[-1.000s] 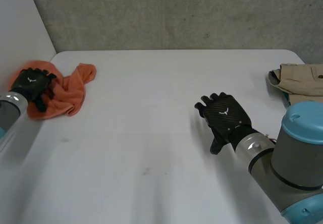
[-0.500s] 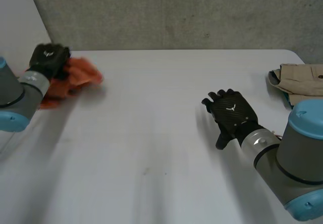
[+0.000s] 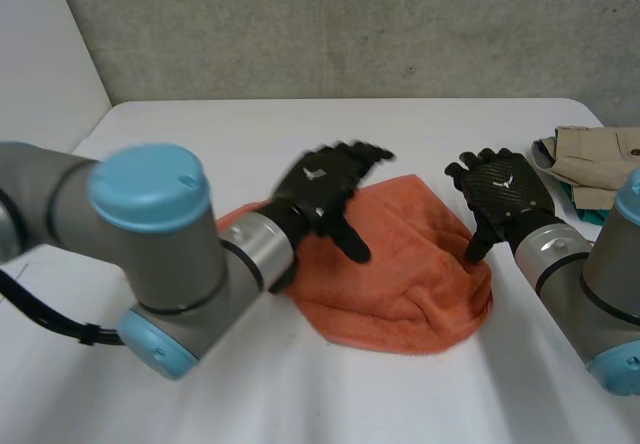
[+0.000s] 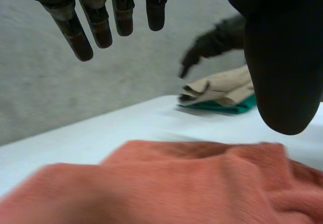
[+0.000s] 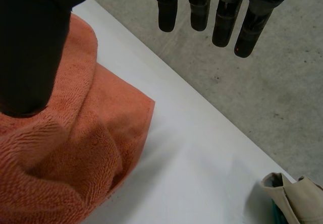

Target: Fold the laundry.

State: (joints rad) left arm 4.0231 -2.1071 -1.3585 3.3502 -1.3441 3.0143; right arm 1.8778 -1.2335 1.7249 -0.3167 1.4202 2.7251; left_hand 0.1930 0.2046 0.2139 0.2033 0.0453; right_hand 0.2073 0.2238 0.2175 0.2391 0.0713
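Observation:
An orange towel (image 3: 400, 274) lies crumpled in the middle of the white table (image 3: 250, 129). My left hand (image 3: 325, 186) hovers over the towel's left half, open, fingers straight and holding nothing. In the left wrist view the left hand (image 4: 101, 24) hangs above the towel (image 4: 166, 183). My right hand (image 3: 503, 196) is open at the towel's right edge, thumb pointing down at the cloth. In the right wrist view the right hand (image 5: 30, 47) is spread over the towel (image 5: 60, 158), whose corner lies flat on the table.
A beige garment (image 3: 600, 156) on a green one lies at the table's right edge, also seen beyond the towel as a beige pile (image 4: 222, 87) and beside the towel as beige cloth (image 5: 298, 199). A grey wall stands behind the table.
The left arm has swung from the far left corner to the middle, bringing the orange towel along, and has let go of it. The right hand has moved right and farther back, to the towel's edge.

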